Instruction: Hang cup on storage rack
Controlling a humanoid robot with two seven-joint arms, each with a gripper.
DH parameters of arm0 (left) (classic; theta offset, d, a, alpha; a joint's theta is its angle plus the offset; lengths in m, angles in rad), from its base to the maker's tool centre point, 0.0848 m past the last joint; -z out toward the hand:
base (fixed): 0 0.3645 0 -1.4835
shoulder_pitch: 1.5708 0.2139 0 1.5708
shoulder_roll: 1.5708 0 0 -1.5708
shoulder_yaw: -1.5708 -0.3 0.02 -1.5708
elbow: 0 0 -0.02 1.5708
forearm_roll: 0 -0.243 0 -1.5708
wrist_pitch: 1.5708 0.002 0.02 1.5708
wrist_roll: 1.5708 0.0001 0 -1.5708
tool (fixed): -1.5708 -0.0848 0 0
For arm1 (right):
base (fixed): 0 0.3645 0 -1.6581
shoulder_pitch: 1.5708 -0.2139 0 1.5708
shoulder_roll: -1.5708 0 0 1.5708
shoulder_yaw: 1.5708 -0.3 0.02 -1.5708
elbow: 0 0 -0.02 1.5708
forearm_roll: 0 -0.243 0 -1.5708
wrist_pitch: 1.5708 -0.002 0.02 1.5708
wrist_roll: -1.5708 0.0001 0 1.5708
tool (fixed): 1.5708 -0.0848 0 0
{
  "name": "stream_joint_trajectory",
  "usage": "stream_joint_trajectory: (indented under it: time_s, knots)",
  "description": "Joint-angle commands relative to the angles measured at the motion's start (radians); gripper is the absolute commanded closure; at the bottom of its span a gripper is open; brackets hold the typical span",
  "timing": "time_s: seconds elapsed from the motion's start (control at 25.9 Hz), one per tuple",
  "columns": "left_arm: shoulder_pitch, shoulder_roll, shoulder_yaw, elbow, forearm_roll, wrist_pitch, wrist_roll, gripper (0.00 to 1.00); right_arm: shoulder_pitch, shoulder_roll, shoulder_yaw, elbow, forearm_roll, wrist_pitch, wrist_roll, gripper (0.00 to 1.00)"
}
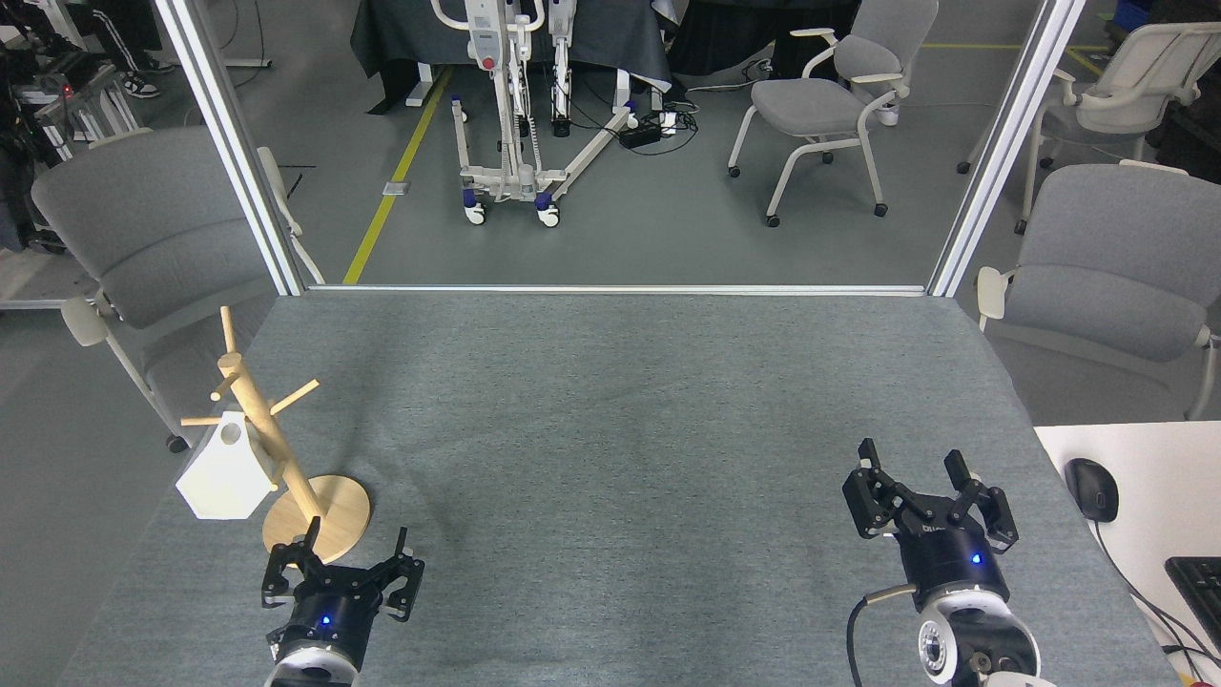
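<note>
The white faceted cup (225, 469) hangs by its handle from a lower left peg of the wooden storage rack (268, 447), which leans left on its round disc base at the table's left side. My left gripper (343, 572) is open and empty, low at the front, just right of the rack's base and clear of the cup. Open and empty too, my right gripper (925, 496) stays over the table's front right.
The grey felt table (620, 429) ends close to the rack on the left. Grey chairs (143, 239) stand beyond both sides. A white desk with a mouse (1093, 489) and keyboard lies at the right.
</note>
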Motion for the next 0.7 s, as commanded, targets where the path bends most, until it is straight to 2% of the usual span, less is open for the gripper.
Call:
stream_joint_trajectory:
  time_s: [0.0,0.08,0.15,0.35,0.43,0.66]
  knots:
    - [0.002,-0.02,-0.11,-0.026,0.098,-0.011,0.02,0.01,0.0,-0.002,-0.002,0.0,0.0,0.0,0.0,0.01]
    - [-0.01,-0.023,-0.188,-0.06,0.213,0.006,0.009,0.01,-0.002,-0.002,-0.002,0.0,0.0,0.0,0.0,0.01]
    - [-0.031,-0.025,-0.234,-0.092,0.271,0.034,0.001,0.01,-0.002,-0.002,-0.002,0.0,0.0,0.0,0.0,0.01]
    - [-0.134,-0.027,-0.351,-0.066,0.279,0.167,-0.002,0.01,-0.002,-0.005,-0.002,0.0,0.0,0.0,0.0,0.01]
    - [-0.134,-0.025,-0.365,-0.078,0.279,0.204,-0.003,0.01,-0.002,-0.007,-0.002,0.0,0.0,0.0,0.0,0.01]
    - [-0.077,-0.022,-0.362,-0.09,0.284,0.206,-0.002,0.01,-0.002,-0.007,-0.002,0.007,-0.002,0.0,0.0,0.01]
